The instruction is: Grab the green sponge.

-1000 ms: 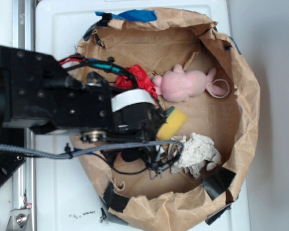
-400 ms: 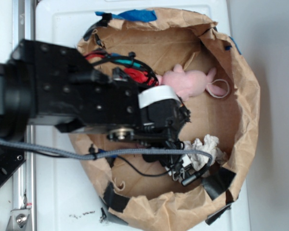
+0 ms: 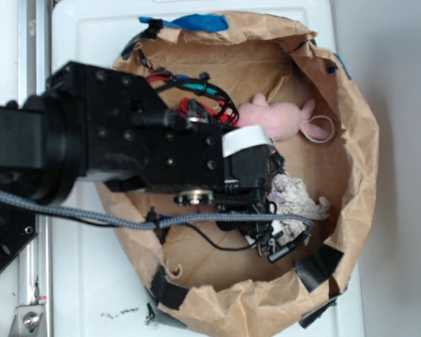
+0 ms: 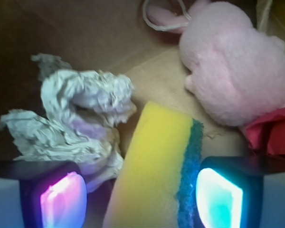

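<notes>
Exterior view: overhead, looking straight down, mid-distance, onto paper-lined basin [image 3: 351, 175] on white bench [image 3: 91, 295]. Wrist view: close, aimed downward from the hand. Shared: crumpled paper wad [image 3: 295, 203] [image 4: 80, 118], pink plush [image 3: 274, 119] [image 4: 237, 71].

Beside the fuzzy pink plush toy [image 4: 232, 66] lies a rectangular yellow foam sponge [image 4: 154, 171] edged with a dark green scouring strip. A wrinkly white paper wad [image 4: 80, 123] and red cloth bundle [image 4: 270, 135] flank it, on the crumpled brown paper liner [image 3: 358, 126].
</notes>
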Controlling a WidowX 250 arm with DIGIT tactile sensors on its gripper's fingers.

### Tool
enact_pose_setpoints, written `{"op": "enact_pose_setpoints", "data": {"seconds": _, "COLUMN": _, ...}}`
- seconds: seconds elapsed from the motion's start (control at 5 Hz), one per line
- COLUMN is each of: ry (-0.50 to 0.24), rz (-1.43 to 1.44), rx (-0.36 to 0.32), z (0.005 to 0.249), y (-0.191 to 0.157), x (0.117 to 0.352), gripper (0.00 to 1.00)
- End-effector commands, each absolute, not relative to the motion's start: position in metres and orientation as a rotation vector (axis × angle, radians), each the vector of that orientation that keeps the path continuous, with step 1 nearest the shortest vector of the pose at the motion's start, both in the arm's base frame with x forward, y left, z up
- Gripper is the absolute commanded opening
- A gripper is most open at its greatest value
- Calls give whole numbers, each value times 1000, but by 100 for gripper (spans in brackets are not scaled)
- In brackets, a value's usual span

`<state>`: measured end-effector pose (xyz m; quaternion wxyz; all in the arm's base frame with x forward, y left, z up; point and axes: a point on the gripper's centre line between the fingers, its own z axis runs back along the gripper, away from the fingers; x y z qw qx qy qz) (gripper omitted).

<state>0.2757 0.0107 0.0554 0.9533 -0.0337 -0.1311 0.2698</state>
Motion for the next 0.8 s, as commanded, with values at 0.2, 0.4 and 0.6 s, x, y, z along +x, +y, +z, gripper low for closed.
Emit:
{"op": "enact_pose_setpoints", "data": {"seconds": 0.2, "ry": -248, "rz": 488, "rx": -59, "z": 54, "y": 17, "x": 258, "gripper": 0}}
{"op": "enact_pose_setpoints", "data": {"seconds": 0.4, "ry": -260, "rz": 436, "rx": -80, "z": 56, "y": 18, "x": 258, "gripper": 0}}
{"op": "enact_pose_setpoints", "data": {"seconds": 0.6, "ry": -268, "rz": 404, "rx": -94, "z": 63, "y": 10, "x": 245, "gripper": 0}}
